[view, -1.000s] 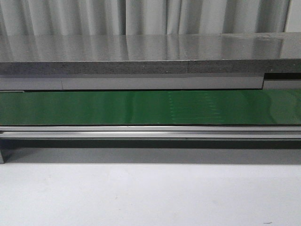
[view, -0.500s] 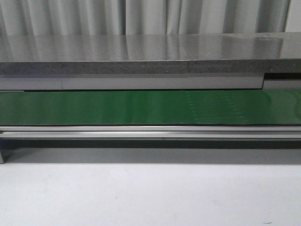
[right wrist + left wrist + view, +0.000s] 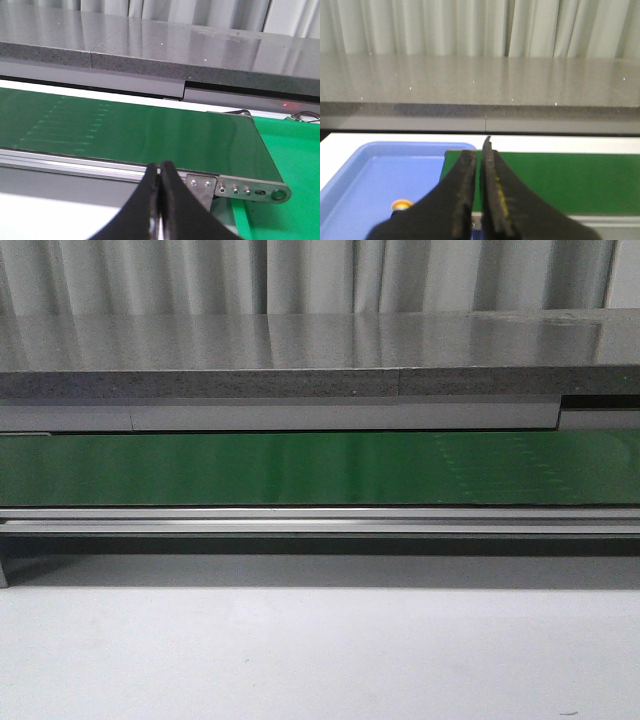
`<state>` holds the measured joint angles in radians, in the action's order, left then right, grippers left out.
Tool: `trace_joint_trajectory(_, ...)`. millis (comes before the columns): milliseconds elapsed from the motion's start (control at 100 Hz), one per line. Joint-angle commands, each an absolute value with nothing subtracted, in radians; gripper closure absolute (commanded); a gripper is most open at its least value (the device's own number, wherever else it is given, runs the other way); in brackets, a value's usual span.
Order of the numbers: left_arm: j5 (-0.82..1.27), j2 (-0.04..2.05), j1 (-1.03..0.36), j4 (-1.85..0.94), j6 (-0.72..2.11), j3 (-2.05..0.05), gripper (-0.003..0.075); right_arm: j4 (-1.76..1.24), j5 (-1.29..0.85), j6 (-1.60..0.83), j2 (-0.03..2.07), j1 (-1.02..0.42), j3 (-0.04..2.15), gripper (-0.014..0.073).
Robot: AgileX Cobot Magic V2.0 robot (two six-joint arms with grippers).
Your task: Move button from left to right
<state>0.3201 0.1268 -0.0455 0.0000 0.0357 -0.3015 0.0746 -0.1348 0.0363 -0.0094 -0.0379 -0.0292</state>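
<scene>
- The left gripper [image 3: 479,200] is clenched on nothing; the button [image 3: 402,205] sits below it in the blue bin [image 3: 375,150].
- Going down while clenched, it could knock the button away.
- The right gripper [image 3: 160,210] is clenched and empty too.

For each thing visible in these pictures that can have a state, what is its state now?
left gripper: shut, holding nothing.
right gripper: shut, holding nothing.
button: lying in the blue tray, not gripped, partly hidden by the left gripper.
blue tray: holds the button at its near end; the rest that shows is bare.
green belt: nothing lies on it; a faint dotted mark shows toward the right.
green bin: the part in view is bare.
</scene>
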Motion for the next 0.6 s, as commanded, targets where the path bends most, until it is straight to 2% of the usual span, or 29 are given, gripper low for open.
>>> trace_joint_trajectory(0,0.428,0.237,-0.053,0.008,0.023,-0.446,0.0715,0.087,-0.048,0.026,-0.026,-0.037,-0.030,0.0662)
trace_joint_trajectory(110,0.640,0.367,-0.053,0.008,0.023,-0.584,0.0715,0.087,-0.048,0.026,-0.026,-0.037,-0.030,0.0662)
trace_joint_trajectory(230,0.768,0.485,-0.053,0.000,0.023,-0.689,0.0715,0.087,-0.048,0.026,-0.026,-0.037,-0.030,0.0662)
trace_joint_trajectory(590,0.803,0.620,-0.053,0.000,0.023,-0.729,0.0715,0.087,-0.048,0.026,-0.026,-0.037,-0.030,0.0662)
